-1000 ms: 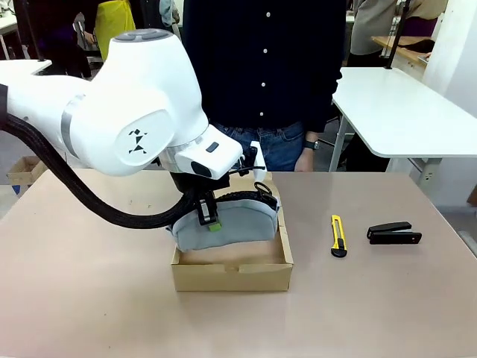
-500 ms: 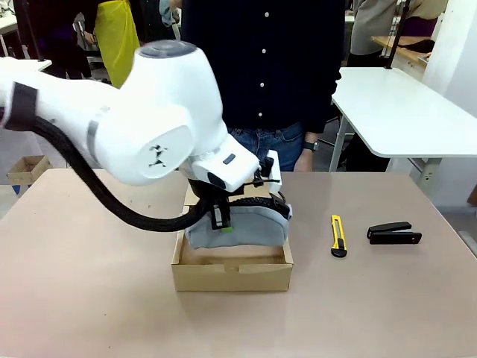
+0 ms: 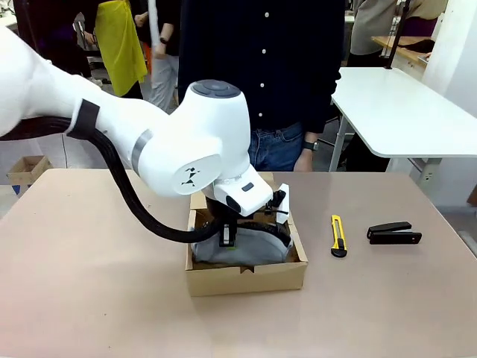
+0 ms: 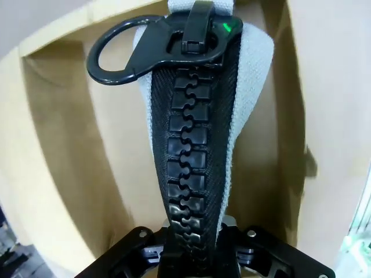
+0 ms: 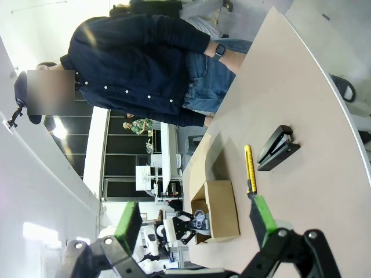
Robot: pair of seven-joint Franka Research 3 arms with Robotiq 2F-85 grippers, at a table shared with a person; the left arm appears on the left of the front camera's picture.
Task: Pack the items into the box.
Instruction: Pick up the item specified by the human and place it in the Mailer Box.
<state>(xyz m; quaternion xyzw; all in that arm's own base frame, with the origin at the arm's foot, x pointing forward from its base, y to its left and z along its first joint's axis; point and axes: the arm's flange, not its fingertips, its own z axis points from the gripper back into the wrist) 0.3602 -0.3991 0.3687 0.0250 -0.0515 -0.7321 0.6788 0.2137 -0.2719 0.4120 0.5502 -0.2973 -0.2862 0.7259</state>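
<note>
Tan table (image 3: 74, 298), box (image 3: 246, 280) holding grey pouch (image 3: 253, 250) pinched by left jaws, right jaws spread, white table (image 3: 402, 112) beyond

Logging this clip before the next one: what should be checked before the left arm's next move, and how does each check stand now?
1. In the box, pouch down between the walls: ok.
2. On the left gripper, jaws shut on the pouch's zipper edge: ok; release before pulling away.
3. Whether the pouch rests on the box floor: cannot tell.
4. On the right gripper, jaws open, nothing held: ok.
5. Packing of the stapler: not ok, it lies on the table, right of the box.
6. Clearance of the utility knife from box and stapler: ok.
</note>
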